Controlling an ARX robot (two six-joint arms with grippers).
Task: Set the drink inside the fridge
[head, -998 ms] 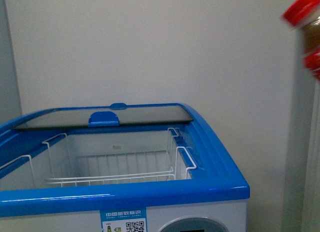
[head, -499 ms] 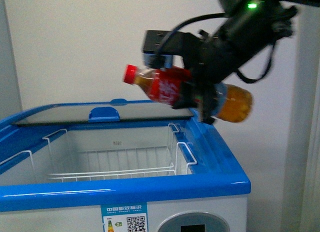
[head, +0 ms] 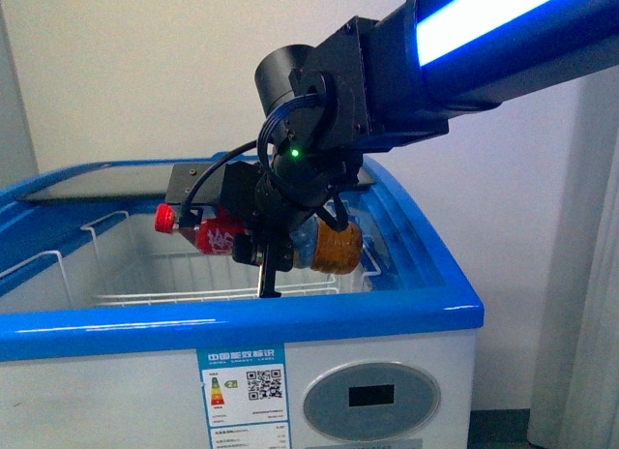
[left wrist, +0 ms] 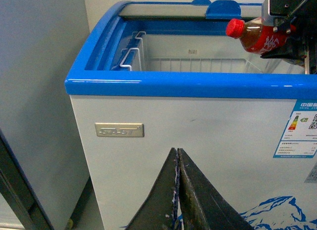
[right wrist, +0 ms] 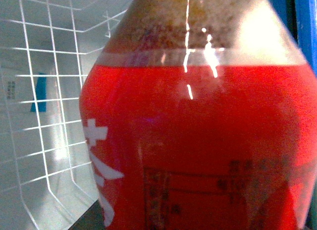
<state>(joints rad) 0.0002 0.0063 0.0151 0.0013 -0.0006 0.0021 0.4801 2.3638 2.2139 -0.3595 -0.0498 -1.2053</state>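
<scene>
I'm in the placing step: the right claw [head: 271,246] is clenched around the drink [head: 221,238] and has it over the open mouth of the fridge [head: 290,318], at about the level of the blue rim. The bottle lies on its side, red cap toward the middle of the fridge's opening, amber base toward the fridge's right-hand rim. The claw grips it across the labelled belly, so cap and base stick out on either side of the jaws. In the right wrist view the red label fills nearly everything, with the white wire basket [head: 193,275] of the fridge behind it.

The bottle looks clear of the basket floor, though I can't tell how much drop is left. As I judge it, the next move is to lower it inside the basket walls, keeping the base off the fridge's right rim, and only release once it rests on the wires, since it may roll.

The left claw [left wrist: 177,190] hangs in front of the fridge's front wall, jaws pressed together on nothing.
</scene>
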